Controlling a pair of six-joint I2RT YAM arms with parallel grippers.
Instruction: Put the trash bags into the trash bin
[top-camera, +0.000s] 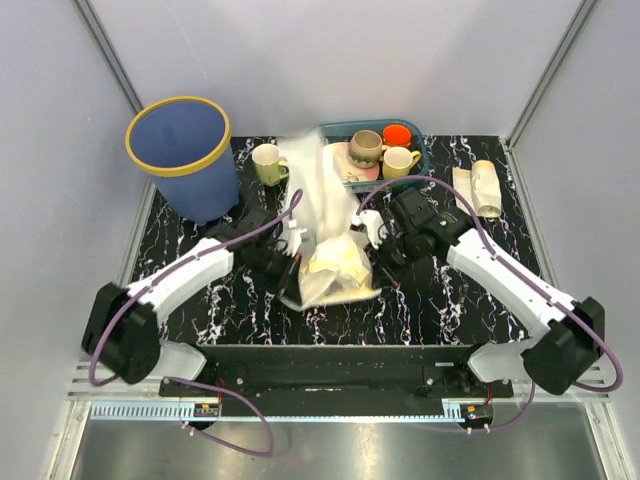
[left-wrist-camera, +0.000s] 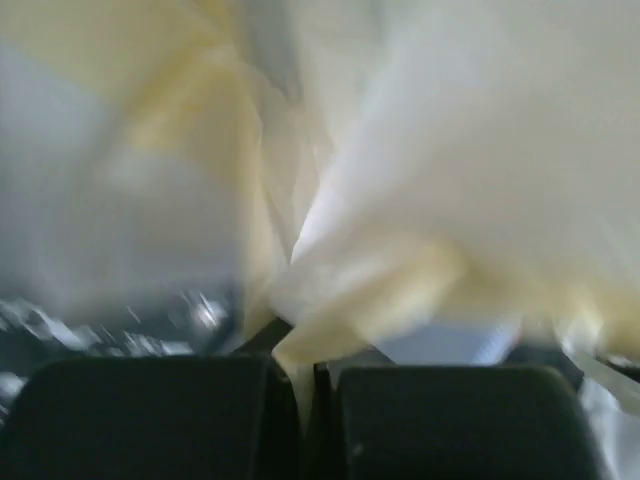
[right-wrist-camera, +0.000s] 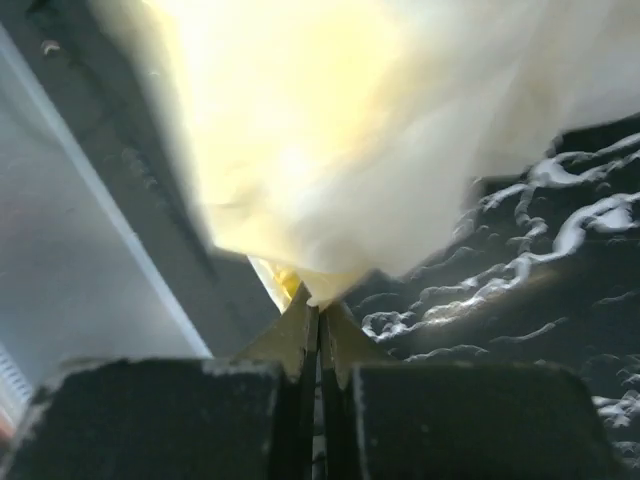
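Found big bag (top-camera: 330, 255) mid-bench, long axis stretched toward the far edge, top leaning slightly left. Clamped at its near end by left gripper (left-wrist-camera: 305, 380) and right gripper (right-wrist-camera: 320, 330), both closed on film (wrist views blurred). Noted bin (top-camera: 185, 155) far left, mouth up. Only a mug (top-camera: 268, 163) between bag top and bin. Small bundle (top-camera: 478, 187) by the bench (top-camera: 440, 300) right edge.

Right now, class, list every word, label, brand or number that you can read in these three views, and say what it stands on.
No text can be read in any view.
The trash bin, large trash bag and cream mug show no print.
The fittings on the front rail are too small to tell.
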